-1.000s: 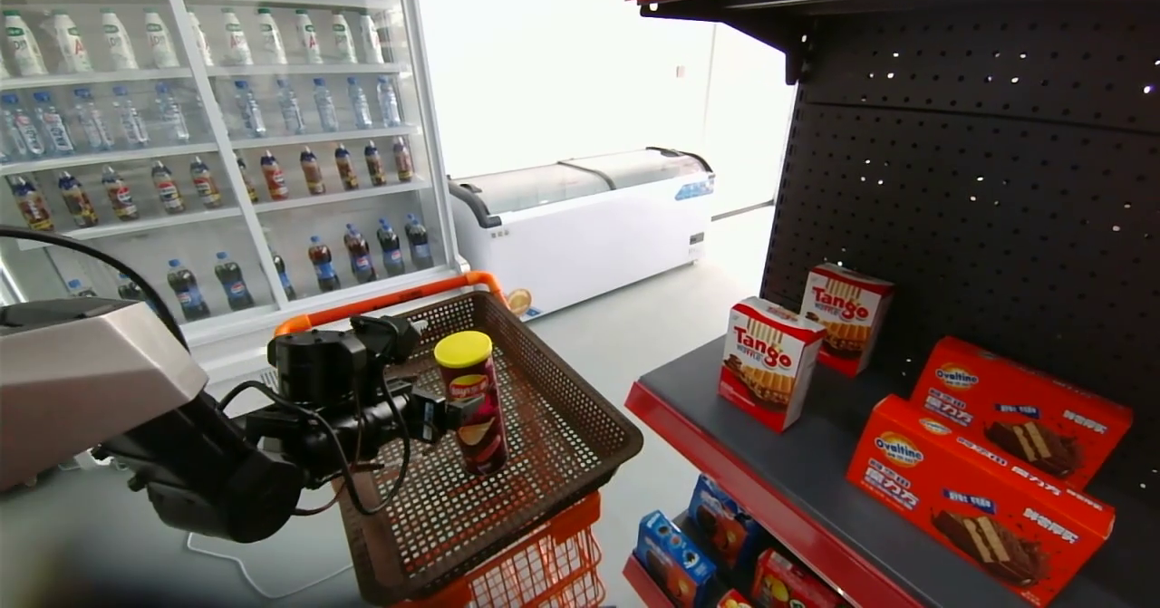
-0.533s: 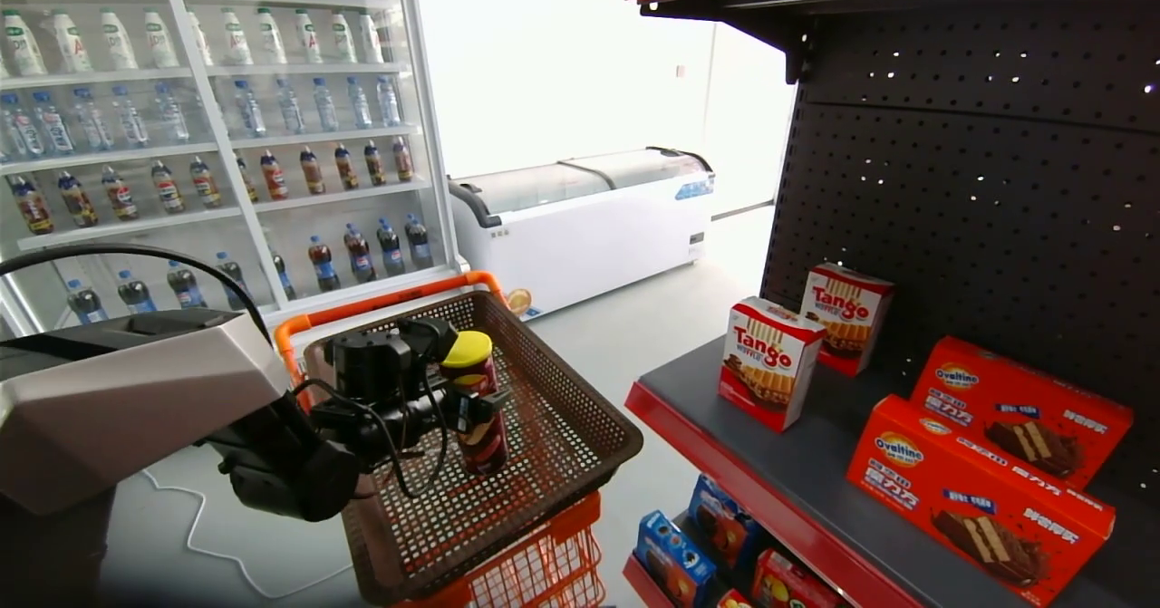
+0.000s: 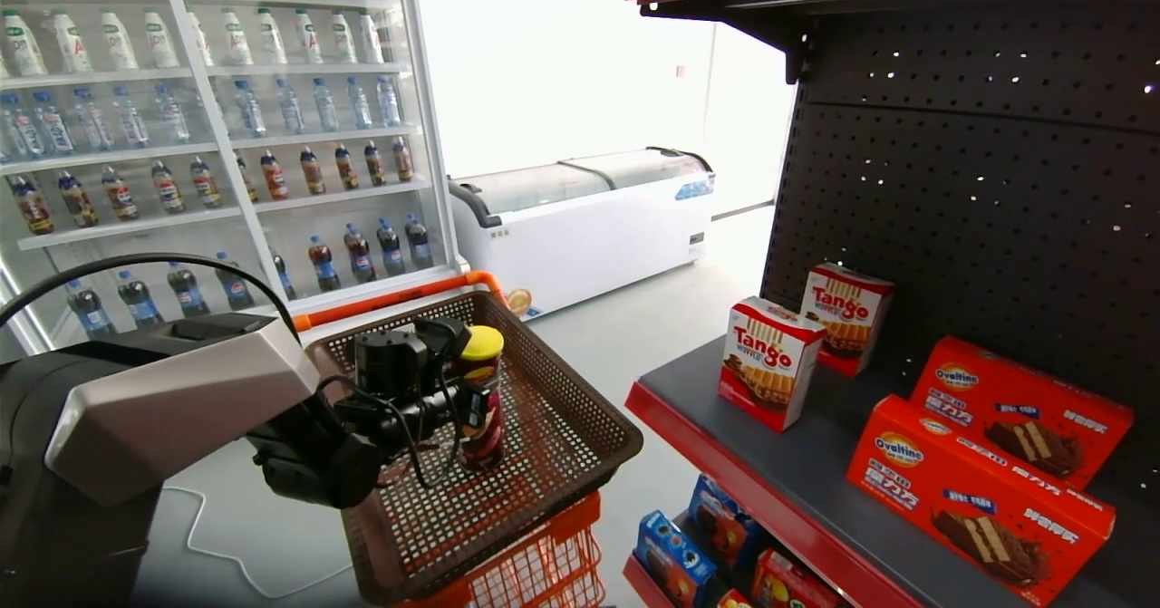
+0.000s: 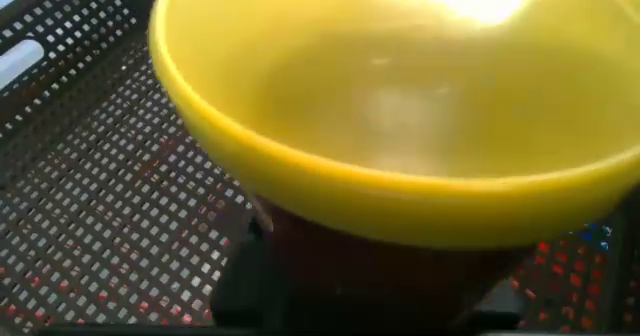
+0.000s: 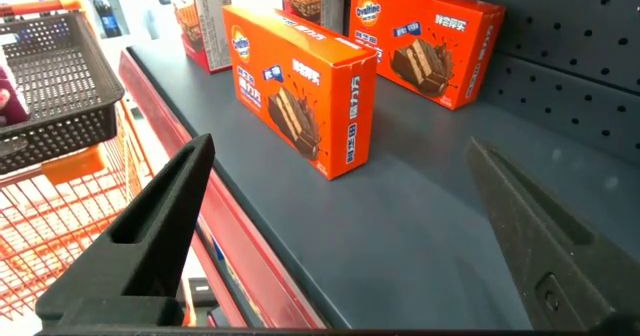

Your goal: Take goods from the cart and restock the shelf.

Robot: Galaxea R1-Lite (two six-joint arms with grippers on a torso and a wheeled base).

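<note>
Left gripper set against upright can in cart basket; grip state cannot be told. Right gripper held wide apart, empty, over shelf.

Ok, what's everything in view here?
chip can: one, dark red with yellow lid, upright in the basket
basket: one, brown, on the cart
cart: one, orange, left of the shelf
wafer boxes: two, red and white, on the shelf
orange boxes: two, orange, on the shelf
shelf: one, grey with red edge, right side
snack boxes: several, blue and red, lower tier
drinks fridge: one, white, behind the cart
chest freezer: one, white, far back
left gripper: one, black, at the chip can
right gripper: one, black, open above the shelf
</note>
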